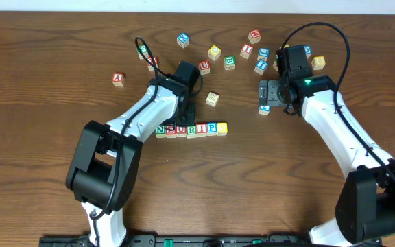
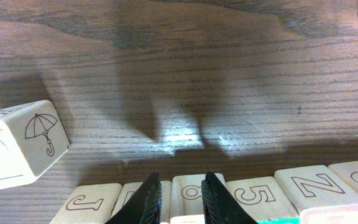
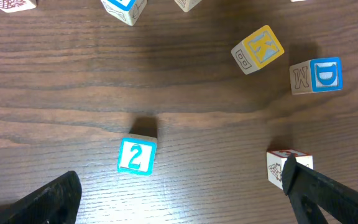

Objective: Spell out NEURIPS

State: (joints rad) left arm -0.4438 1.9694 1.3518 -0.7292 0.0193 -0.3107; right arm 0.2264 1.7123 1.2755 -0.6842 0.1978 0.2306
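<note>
Left gripper (image 2: 180, 194) hangs just over the row of cubes (image 1: 190, 128), at the row's 12 o'clock side. Its two fingers are only a little apart, and nothing looks pinched between them. One cube of the row shows in the gap.

The row lies near the middle of the desk (image 1: 33, 171). It reads N to P, and a yellow cube (image 1: 222, 127) sits at the 3 o'clock end, so the word looks about done.

These cubes are small, wooden and probably light. They are hard, not squishy, and the sides look smooth. I would grab one by two flat sides facing each other. They sit side by side — one bump could push the line crooked.

Right gripper (image 3: 179, 177) is spread wide and holds nothing. A blue 2 cube (image 3: 136, 155) sits on the desk between its fingers — not touched.
</note>
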